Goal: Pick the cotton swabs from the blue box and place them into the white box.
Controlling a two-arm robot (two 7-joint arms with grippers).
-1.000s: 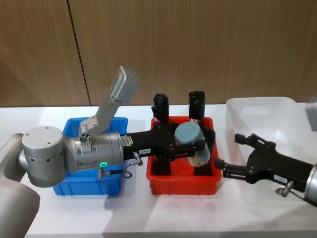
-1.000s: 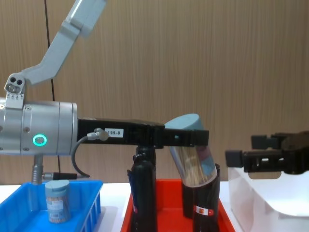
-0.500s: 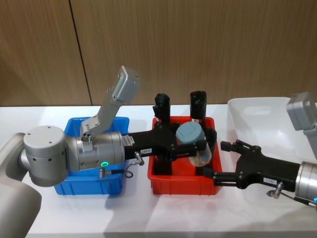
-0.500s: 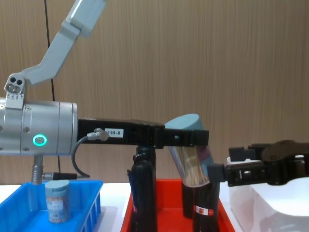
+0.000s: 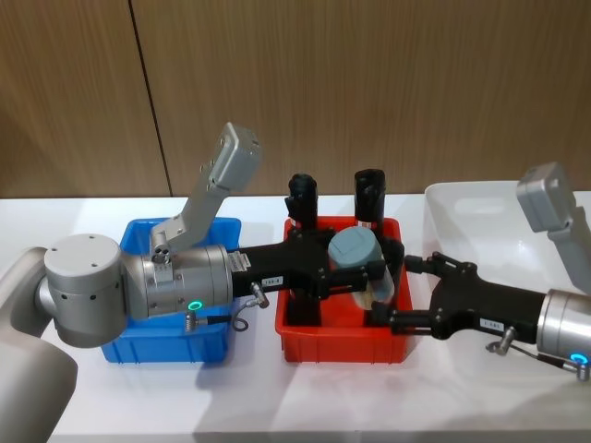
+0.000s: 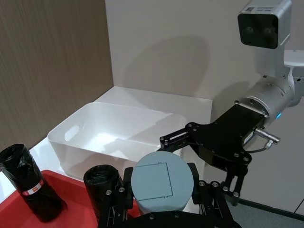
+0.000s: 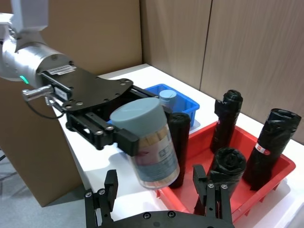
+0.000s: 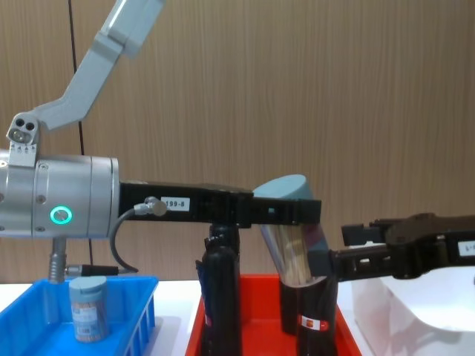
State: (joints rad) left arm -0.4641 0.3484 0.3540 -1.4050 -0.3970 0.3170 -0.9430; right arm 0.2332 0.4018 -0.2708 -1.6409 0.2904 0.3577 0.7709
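My left gripper [image 5: 358, 260] is shut on a tub of cotton swabs [image 5: 362, 268], held tilted above the red bin, grey-blue lid [image 8: 282, 188] uppermost. The clear body [image 7: 153, 149] shows swab sticks. My right gripper [image 5: 393, 290] is open, its fingers [image 7: 110, 189] nearing the tub's lower end but not yet around it. Another tub [image 8: 87, 308] stands in the blue box [image 5: 175, 343] at the left. The white box [image 5: 489, 214] sits at the right, behind the right arm.
A red bin [image 5: 342, 347] between the two boxes holds several tall black rolls [image 5: 368, 198] with red-white labels, right under the held tub. A wood-panelled wall stands behind the white table [image 5: 277, 406].
My right gripper has moved left from in front of the white box until its open fingers are just short of the held tub. The left arm and the tub have stayed still.
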